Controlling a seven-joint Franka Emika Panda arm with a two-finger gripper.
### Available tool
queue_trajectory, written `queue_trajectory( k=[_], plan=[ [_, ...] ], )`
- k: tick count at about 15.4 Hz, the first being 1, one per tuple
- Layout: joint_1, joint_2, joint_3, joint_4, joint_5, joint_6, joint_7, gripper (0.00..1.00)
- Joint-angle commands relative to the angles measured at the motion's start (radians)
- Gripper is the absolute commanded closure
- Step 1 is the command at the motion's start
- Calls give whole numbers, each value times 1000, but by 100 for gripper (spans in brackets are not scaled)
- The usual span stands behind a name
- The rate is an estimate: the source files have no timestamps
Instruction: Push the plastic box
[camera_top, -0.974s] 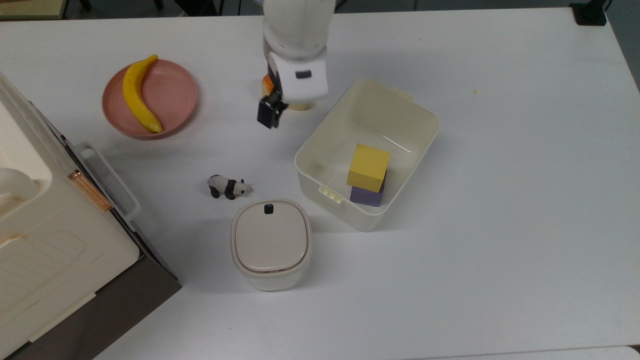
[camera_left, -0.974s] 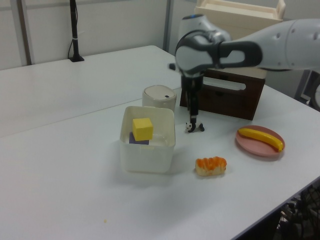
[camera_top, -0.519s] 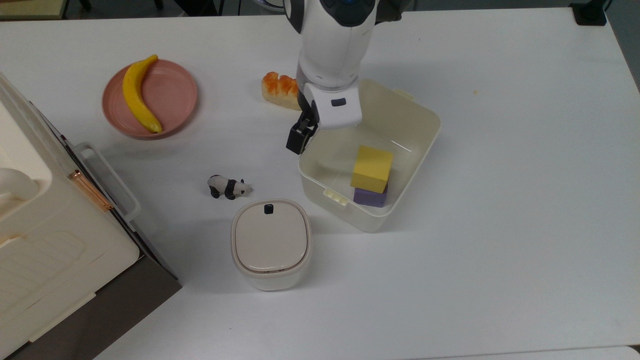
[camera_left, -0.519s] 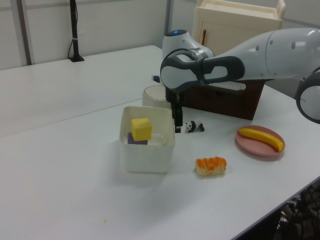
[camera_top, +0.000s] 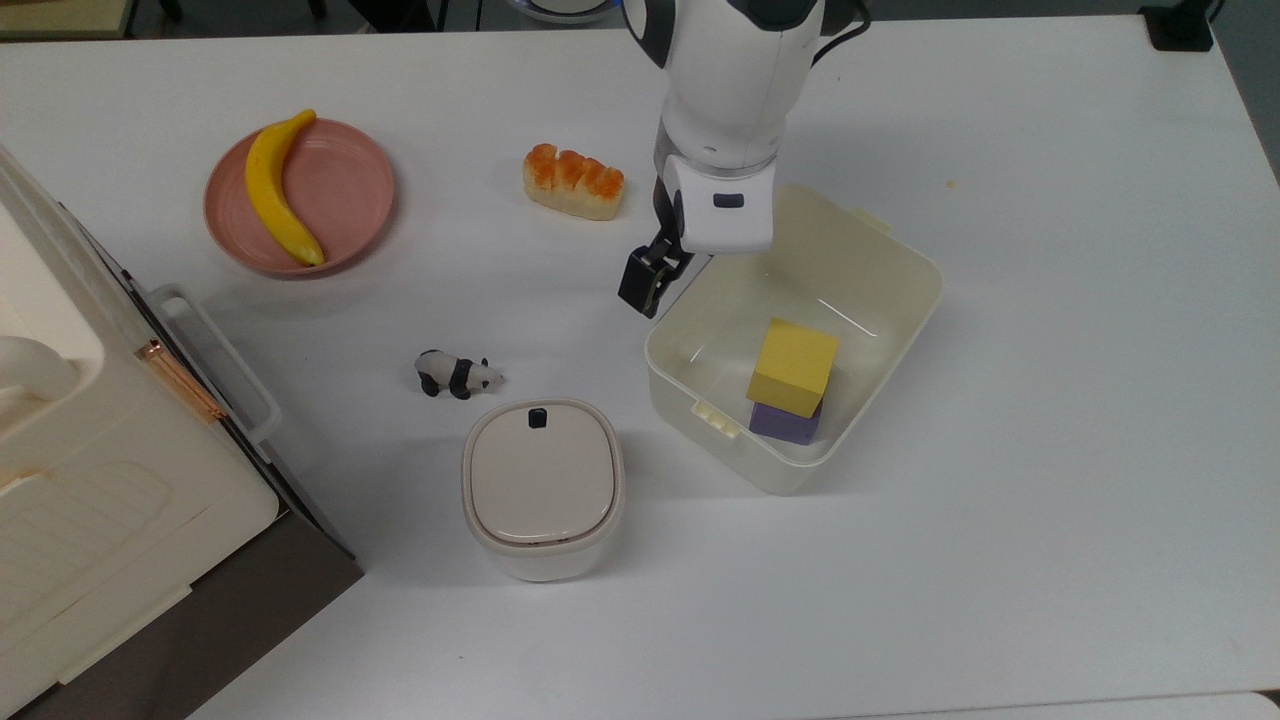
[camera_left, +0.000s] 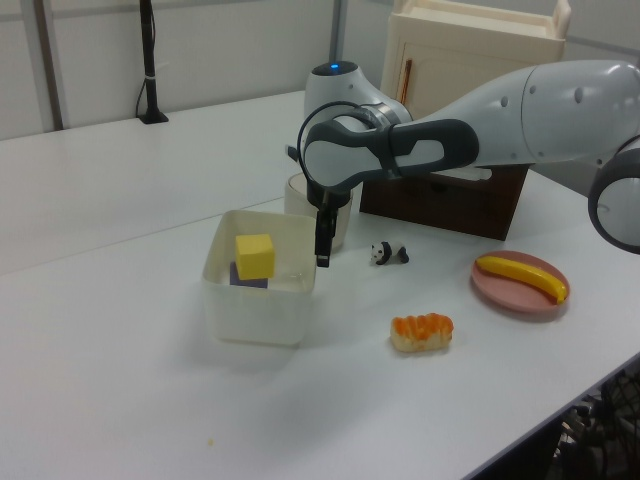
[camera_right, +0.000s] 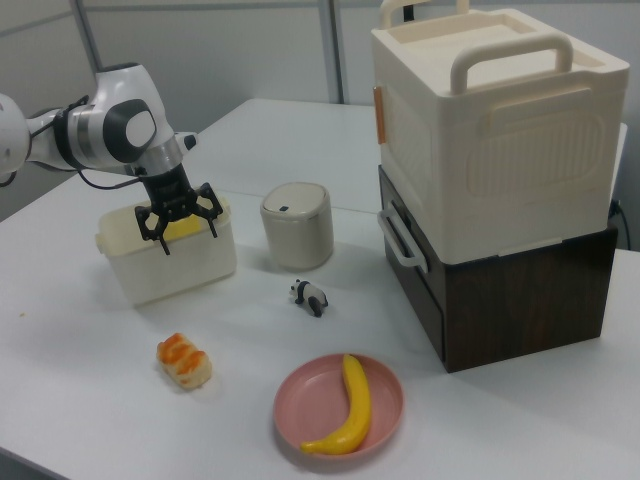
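Shifted toward the top view's right since a second ago, the large cream-white lidless rectangular plastic box (camera_top: 880, 255) is pictured mid-push on the white counter (camera_top: 1050, 450), carried along by the robot arm's black two-finger tool (camera_top: 643, 283). The tool, which a second ago hung near the orange-topped bread roll (camera_top: 573, 182), is now pressed against the outside of the box's long wall near one corner, low beside the rim. In the right view its fingers (camera_right: 160, 228) are seen spread apart, nothing held between them.

The box is seen at the counter's middle, set at an angle, near the smaller rounded-square container with a beige lid (camera_top: 541, 487) but apart from it. A yellow cube (camera_top: 792, 366) stacked on a purple cube (camera_top: 784, 424) is carried inside, against the wall far from the tool.

The box is judged light, thin-walled and stiff enough to be shoved, and it appears to slide readily on the smooth counter. Contact kept low on the wall would be safest, since a high push could tip it or flex the rim; an off-centre push is likely to turn it. No grasp is called for.

A small black-and-white panda figure (camera_top: 456, 375) and a yellow banana (camera_top: 277, 190) on a pink plate (camera_top: 350, 190) are left undisturbed.
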Motion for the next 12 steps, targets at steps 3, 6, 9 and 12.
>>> queue_trajectory(
  k=[3,6,9,12],
  plan=[
    [-3,-19,13,15,9,8,24,0],
    [-127,-117,86,-10,12,-81,45,0],
    [-257,-205,146,-7,34,-215,147,0],
    [-322,-251,156,4,49,-285,393,0]
  ],
)
